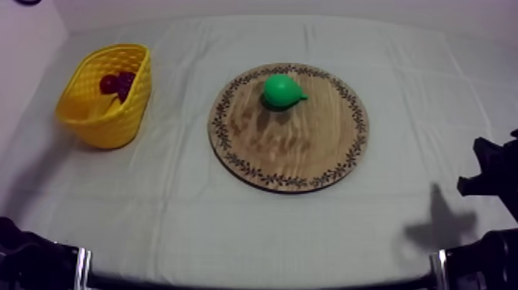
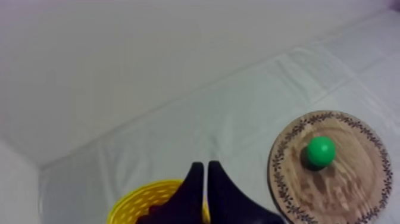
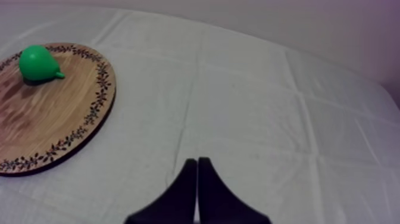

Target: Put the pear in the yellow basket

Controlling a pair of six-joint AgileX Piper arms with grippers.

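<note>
Two pincers were closed on nothing, each with its black fingers pressed together into a narrow wedge. The left pincer (image 2: 205, 168) hung well above the yellow basket (image 2: 140, 199), whose rim curved beneath its fingertips. The right pincer (image 3: 197, 163) hung over bare cloth, well apart from the wooden board (image 3: 41, 119). From above, the grey-white worktop (image 1: 231, 224) carried the round board near its middle, with a dark leaf pattern running round the rim. The basket stood well apart from the board, at the left arm's side. The pear (image 1: 282, 90), bright green, lay on its side on the board, close to the far rim, and its narrow end pointed toward the right arm's side. Nothing touched the pear, and neither pincer was near it. Inside the basket sat some dark red fruit (image 1: 116, 82), seen as a couple of rounded lumps against the yellow wall; its kind could not be told. In the top view the right arm (image 1: 493, 173) stood low at the right edge of the worktop and threw a shadow on the cloth beside it. The left arm (image 1: 31, 258) was raised high at the near left corner.
</note>
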